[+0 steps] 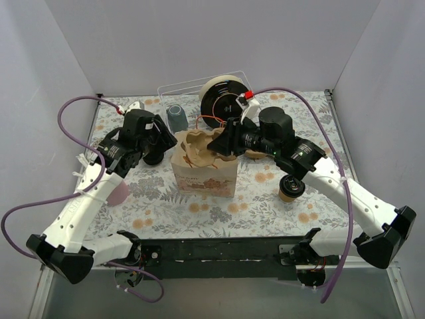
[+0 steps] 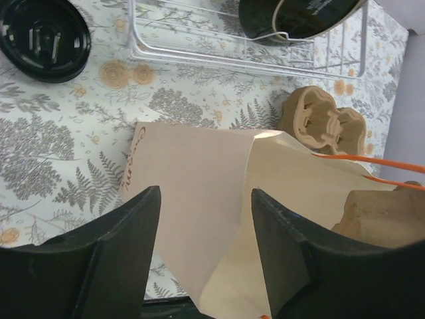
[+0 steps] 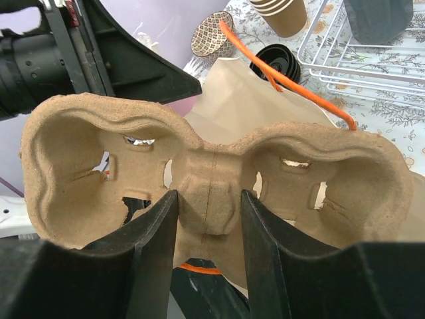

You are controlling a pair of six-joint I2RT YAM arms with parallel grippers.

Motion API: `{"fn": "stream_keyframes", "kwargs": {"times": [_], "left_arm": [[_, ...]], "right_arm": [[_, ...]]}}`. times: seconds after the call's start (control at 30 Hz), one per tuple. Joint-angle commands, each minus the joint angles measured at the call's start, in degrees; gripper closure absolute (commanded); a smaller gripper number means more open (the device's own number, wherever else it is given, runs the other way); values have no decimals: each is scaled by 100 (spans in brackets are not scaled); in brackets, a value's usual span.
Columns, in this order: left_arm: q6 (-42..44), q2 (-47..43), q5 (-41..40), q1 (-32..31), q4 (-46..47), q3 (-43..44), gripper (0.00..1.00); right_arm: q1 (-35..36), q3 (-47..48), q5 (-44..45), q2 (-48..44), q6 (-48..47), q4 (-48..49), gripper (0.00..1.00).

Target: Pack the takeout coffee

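Note:
One takeout coffee [image 1: 290,188], a tan cup with a black lid, stands on the table right of the paper bag [image 1: 204,176]. A second black lid [image 1: 154,157] shows beside the bag's left side under my left arm, and in the left wrist view [image 2: 43,36] and the right wrist view [image 3: 279,60]. My right gripper [image 1: 219,143] [image 3: 209,199] is shut on the middle ridge of a pulp cup carrier [image 3: 199,153] held over the bag's open mouth. My left gripper [image 1: 167,141] [image 2: 206,196] is open, its fingers either side of the bag's left wall [image 2: 192,179].
A second pulp carrier [image 2: 322,123] lies on the table behind the bag. A wire rack [image 1: 199,93] at the back holds a grey-blue mug [image 1: 176,116] and a black dish [image 1: 222,98]. A stack of lidless cups [image 3: 279,13] and a patterned bowl [image 3: 212,33] stand back left.

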Motion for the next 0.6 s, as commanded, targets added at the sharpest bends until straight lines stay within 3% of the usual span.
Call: {"fn": "stream_keyframes", "kwargs": {"times": [0.0,0.27,0.3,0.33,0.43,0.57], "left_arm": [[399,-381,1001,48,549,-444,51],[330,-785,1875,48,972,-1174,52],[321,-794,1910,48,990,-1236,55],[312,-794,1998,48,1025,-1262,66],[268,-891,2173,48,1121,-1411,86],[101,-1111,2315,39,1254,-1596,96]], "right_arm": [[-122,-65,-172,-299,14,69,67],[-218,-135,-347,-361,93,52,67],[-227,-152,-348,-387,111,52,67],[-236,-170,-339,-405,128,61,67],[-245,-135,-163,-431,286,34,67],[-245,-153,73,-440,611,52,68]]}}
